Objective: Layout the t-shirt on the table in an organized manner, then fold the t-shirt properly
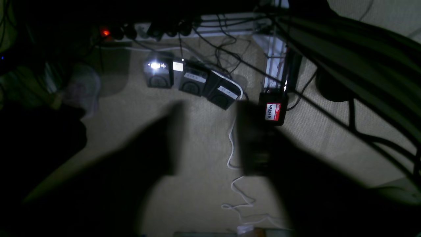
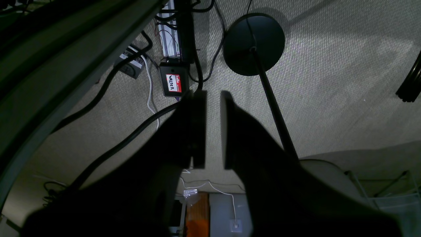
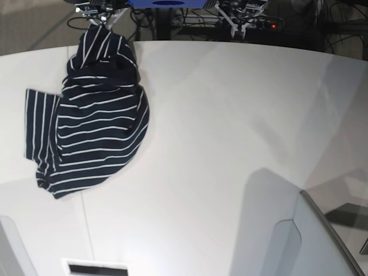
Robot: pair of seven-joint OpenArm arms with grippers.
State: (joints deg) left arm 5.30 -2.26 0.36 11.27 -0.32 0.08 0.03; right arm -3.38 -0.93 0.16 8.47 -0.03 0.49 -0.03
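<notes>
The dark navy t-shirt (image 3: 98, 121) with thin white stripes lies crumpled on the left part of the white table (image 3: 230, 144). One sleeve sticks out to the left and its top reaches the far edge. My right gripper (image 3: 99, 14) hangs just beyond that edge, right above the shirt's top. In the right wrist view the right gripper (image 2: 213, 131) shows only a narrow slit between its fingers, with no fabric in it. My left gripper (image 3: 238, 20) is past the far edge, well apart from the shirt. In the left wrist view the left gripper (image 1: 210, 138) is open and empty over the floor.
A grey angled panel (image 3: 322, 241) rises at the table's near right, and a dark slot (image 3: 95, 268) sits at the near edge. Below the far edge are foot pedals (image 1: 190, 82), a round black stand base (image 2: 254, 44) and several cables.
</notes>
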